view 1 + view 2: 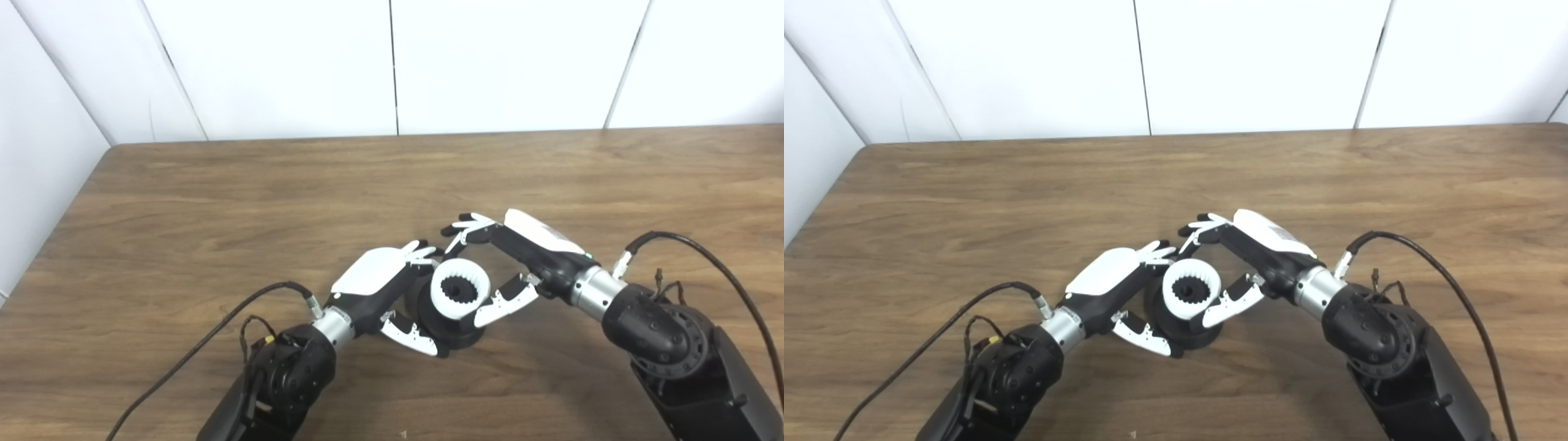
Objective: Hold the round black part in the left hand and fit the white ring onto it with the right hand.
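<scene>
Sitting on the round black part (450, 321), the white ring (460, 288) is lying directly between both robot hands: left robot hand (392, 294) is cupping the part (low on the desk (245, 202)), right robot hand (508, 263) is pinching the ring's rim.

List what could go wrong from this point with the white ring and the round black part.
1. The toothed white plastic ring looks tilted on the round black part, so pushing now might jam it.
2. The right hand touches the ring mainly with its thumb; it may slip off.
3. The left hand only partly wraps the black part, which might slide on the wooden table.
</scene>
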Robot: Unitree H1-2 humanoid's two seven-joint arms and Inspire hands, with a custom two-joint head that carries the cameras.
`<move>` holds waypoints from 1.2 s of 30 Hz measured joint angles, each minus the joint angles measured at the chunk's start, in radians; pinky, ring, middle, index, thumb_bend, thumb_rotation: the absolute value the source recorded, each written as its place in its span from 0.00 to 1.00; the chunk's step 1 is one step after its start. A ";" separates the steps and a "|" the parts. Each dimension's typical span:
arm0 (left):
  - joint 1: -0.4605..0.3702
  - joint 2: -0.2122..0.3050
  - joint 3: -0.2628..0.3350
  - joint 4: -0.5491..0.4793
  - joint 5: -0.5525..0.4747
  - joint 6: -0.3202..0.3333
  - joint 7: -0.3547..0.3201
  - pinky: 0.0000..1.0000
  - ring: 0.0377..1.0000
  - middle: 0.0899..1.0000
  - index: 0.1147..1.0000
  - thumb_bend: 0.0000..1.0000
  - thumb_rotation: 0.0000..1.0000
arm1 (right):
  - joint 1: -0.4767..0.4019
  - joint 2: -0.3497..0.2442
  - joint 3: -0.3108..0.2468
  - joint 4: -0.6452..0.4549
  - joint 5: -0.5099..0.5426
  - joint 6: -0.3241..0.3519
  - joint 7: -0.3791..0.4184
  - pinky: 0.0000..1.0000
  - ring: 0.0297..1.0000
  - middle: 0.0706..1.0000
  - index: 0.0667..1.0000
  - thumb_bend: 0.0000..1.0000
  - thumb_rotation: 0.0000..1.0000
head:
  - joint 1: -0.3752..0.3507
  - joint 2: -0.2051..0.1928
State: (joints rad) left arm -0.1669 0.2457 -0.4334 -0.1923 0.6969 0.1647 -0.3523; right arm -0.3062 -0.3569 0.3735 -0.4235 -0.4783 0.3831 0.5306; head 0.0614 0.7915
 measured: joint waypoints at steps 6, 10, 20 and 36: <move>0.000 0.000 0.000 -0.002 0.000 0.002 0.000 0.94 1.00 0.94 0.61 0.73 0.25 | 0.000 -0.001 0.000 0.000 0.000 0.000 0.002 0.88 0.97 0.86 0.45 0.52 0.16 | 0.000 0.000; 0.000 0.000 0.000 -0.004 0.000 0.007 0.000 0.93 1.00 0.94 0.62 0.74 0.25 | 0.000 -0.001 0.000 0.000 -0.002 0.000 0.002 0.87 0.97 0.86 0.45 0.52 0.16 | 0.002 -0.002; 0.000 0.000 -0.005 -0.009 0.005 0.015 0.000 0.93 1.00 0.95 0.62 0.73 0.25 | 0.000 0.003 0.003 0.000 -0.005 0.000 0.003 0.88 0.97 0.86 0.46 0.52 0.16 | 0.000 0.000; 0.001 -0.001 -0.006 -0.012 0.006 0.021 -0.001 0.93 1.00 0.94 0.63 0.74 0.25 | -0.001 0.007 0.009 -0.001 -0.014 0.000 0.006 0.88 0.97 0.86 0.45 0.52 0.16 | 0.000 0.008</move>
State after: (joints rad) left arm -0.1664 0.2449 -0.4393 -0.2043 0.7026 0.1853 -0.3531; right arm -0.3067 -0.3495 0.3825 -0.4249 -0.4921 0.3834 0.5369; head 0.0614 0.7992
